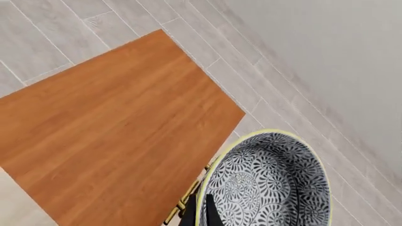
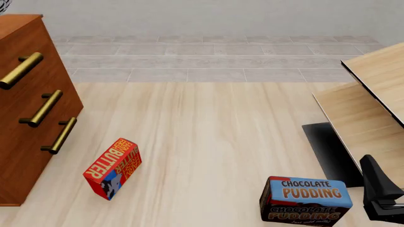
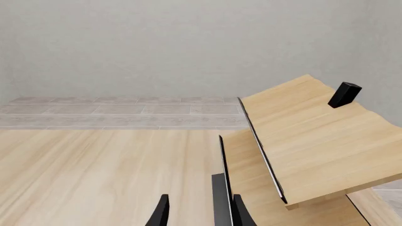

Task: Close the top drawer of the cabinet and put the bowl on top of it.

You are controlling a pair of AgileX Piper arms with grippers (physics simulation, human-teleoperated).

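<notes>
The black-and-white patterned bowl [image 1: 270, 183] with its pale yellow rim hangs in the air, my left gripper [image 1: 199, 214] shut on its rim. In the left wrist view it is just off a corner of the reddish-brown cabinet top [image 1: 119, 127], with a brass handle [image 1: 187, 200] showing below it. The front view shows only a sliver of the bowl [image 2: 3, 5], above the cabinet [image 2: 28, 142]. The top drawer [image 2: 28, 52] looks flush with the two lower fronts. My right gripper [image 3: 201, 214] stands open and empty, low at the right [image 2: 373, 177].
A red butter box [image 2: 112, 168] stands tilted on the floor before the cabinet. A blue chocolate pudding box [image 2: 306, 201] lies near my right gripper. Pale light-wood furniture [image 2: 372, 99] with a dark panel [image 2: 328, 151] fills the right side.
</notes>
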